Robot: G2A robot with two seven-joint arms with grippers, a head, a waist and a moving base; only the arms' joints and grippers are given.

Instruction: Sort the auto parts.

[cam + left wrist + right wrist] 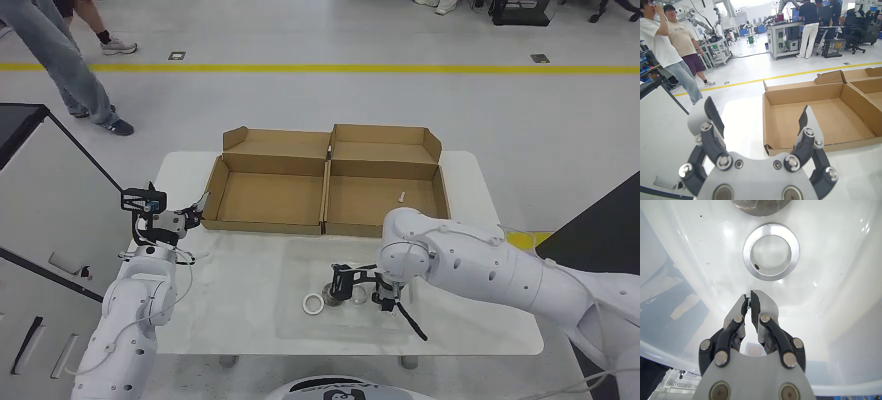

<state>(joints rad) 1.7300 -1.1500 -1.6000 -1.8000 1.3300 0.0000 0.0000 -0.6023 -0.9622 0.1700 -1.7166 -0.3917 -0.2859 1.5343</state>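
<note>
My right gripper [748, 298] is shut on a small silver screw [748, 301], just above the clear tray's floor [819, 262]. Close beyond its fingertips lies a silver metal ring [771, 252], and a larger grey metal part [761, 206] lies past that. From above, the right gripper [385, 300] hangs over the tray beside a white ring [314, 302] and a second round part [330, 296]. My left gripper [759, 111] stands open and holds nothing, near the left cardboard box [819, 113]. In the top view this left gripper [190, 212] sits at the table's left edge.
Two open cardboard boxes [268, 192] [385, 198] stand side by side at the back of the white table [470, 330]. A small white part [400, 195] lies in the right box. People stand on the floor beyond the table's left side.
</note>
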